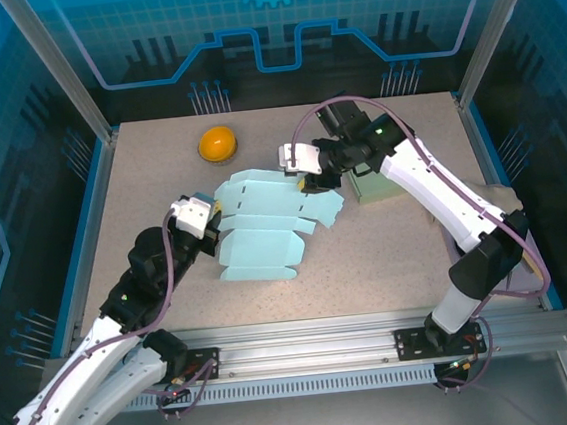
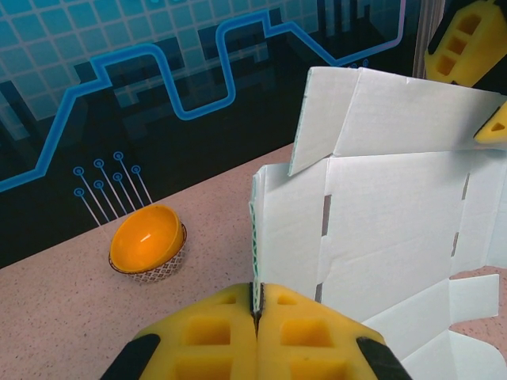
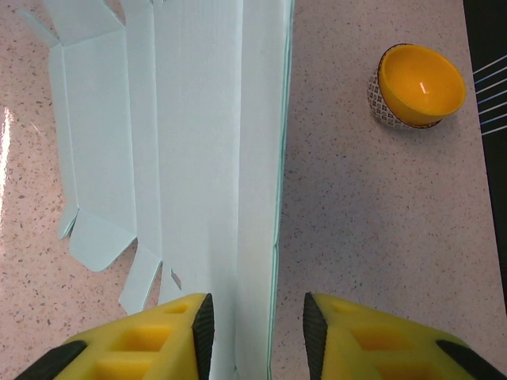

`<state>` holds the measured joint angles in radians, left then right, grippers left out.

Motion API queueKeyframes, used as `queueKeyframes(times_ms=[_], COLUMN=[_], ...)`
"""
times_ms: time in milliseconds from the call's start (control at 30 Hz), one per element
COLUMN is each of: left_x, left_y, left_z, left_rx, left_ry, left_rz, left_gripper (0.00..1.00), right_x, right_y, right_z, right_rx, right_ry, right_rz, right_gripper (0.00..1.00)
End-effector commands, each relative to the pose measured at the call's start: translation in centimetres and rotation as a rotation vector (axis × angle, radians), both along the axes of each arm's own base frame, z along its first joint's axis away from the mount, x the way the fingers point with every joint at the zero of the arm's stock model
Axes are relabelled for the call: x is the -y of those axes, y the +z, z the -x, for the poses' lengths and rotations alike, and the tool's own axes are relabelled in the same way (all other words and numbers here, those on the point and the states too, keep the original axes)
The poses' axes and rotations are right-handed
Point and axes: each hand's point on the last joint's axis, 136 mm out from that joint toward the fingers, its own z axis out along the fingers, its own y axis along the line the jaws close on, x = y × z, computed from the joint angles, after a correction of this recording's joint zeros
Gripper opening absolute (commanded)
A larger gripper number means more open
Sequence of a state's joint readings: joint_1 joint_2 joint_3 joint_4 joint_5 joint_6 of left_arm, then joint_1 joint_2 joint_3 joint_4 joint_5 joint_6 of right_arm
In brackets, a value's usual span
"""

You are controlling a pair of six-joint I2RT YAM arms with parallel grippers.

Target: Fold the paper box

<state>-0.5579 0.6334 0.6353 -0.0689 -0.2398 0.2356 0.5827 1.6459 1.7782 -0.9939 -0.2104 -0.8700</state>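
Note:
The paper box (image 1: pixel 265 224) is held up unfolded in the air above the middle of the table, pale blue, with one panel raised. My left gripper (image 1: pixel 213 215) is at its left edge. In the left wrist view that gripper (image 2: pixel 256 307) is shut on the edge of the paper box (image 2: pixel 380 222), and the panels stand up in front of it. My right gripper (image 1: pixel 311 182) is at the sheet's far right side. Its jaws (image 3: pixel 257 324) stand open astride the long edge of the paper box (image 3: pixel 198 142), with a gap on both sides.
An orange bowl (image 1: pixel 218 143) sits at the back left of the table, also in the left wrist view (image 2: pixel 145 237) and the right wrist view (image 3: pixel 417 85). A small green block (image 1: pixel 373 186) stands behind my right arm. Metal frame posts and a rail border the table.

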Motion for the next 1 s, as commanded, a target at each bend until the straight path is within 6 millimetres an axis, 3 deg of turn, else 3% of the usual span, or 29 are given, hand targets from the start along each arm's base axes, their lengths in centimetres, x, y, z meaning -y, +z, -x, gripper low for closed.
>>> queueKeyframes(times_ms=[0, 300, 433, 567, 667, 733, 833, 967], left_x=[0.2, 0.2, 0.2, 0.3, -1.0, -1.4, -0.4, 1.4], left_y=[0.9, 0.8, 1.0, 2.1, 4.0, 5.6, 7.0, 7.2], left_z=[0.0, -0.1, 0.0, 0.9, 1.4, 1.8, 1.9, -0.1], left_rx=[0.029, 0.025, 0.022, 0.044, 0.106, 0.147, 0.160, 0.117], left_ry=[-0.003, 0.001, 0.000, -0.035, 0.010, 0.018, -0.038, -0.071], left_rz=[0.033, 0.032, 0.040, 0.050, 0.058, 0.065, 0.049, -0.027], left_gripper=[0.00, 0.00, 0.01, 0.27, 0.40, 0.42, 0.44, 0.45], right_x=[-0.2, -0.6, -0.5, 0.7, 2.4, 3.3, 4.1, 4.0], right_y=[0.3, -0.2, -0.2, 0.0, 0.6, 1.2, 2.2, 2.6], right_z=[0.9, 1.3, 1.4, 1.2, 0.3, -0.2, 0.2, 2.4], right_rx=[-0.002, -0.021, -0.020, 0.023, 0.110, 0.182, 0.264, 0.296], right_ry=[0.027, 0.043, 0.048, 0.023, -0.050, -0.085, -0.080, 0.022], right_rz=[0.026, 0.029, 0.041, 0.088, 0.150, 0.184, 0.216, 0.225], right_gripper=[0.36, 0.19, 0.00, 0.00, 0.00, 0.00, 0.00, 0.00])
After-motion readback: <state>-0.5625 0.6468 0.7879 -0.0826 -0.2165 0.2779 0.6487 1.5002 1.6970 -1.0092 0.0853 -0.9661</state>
